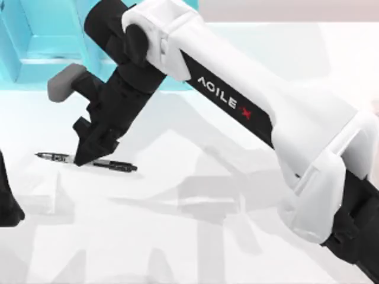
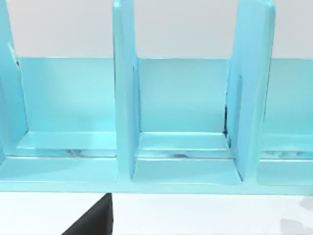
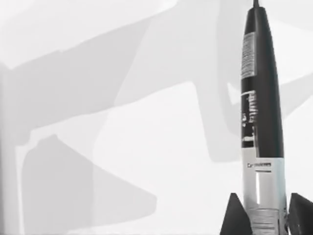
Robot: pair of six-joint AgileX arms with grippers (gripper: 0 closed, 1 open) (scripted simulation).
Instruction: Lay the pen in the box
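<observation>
From above, the pen [image 1: 86, 160] lies flat on the white worktop [image 1: 195, 236], left of centre and well apart from the box [image 1: 35, 41] at the far left corner. The right claw [image 1: 84, 155] reaches down onto its barrel, the fingers closed about the middle. The left claw [image 1: 9, 207] sits at the left edge; whether it is open I cannot tell.

The left wrist view faces the box [image 2: 124, 98], its upright partitions dividing open compartments.

The right wrist view has the pen [image 3: 259, 122] pinched between two dark fingertips [image 3: 234, 215].
</observation>
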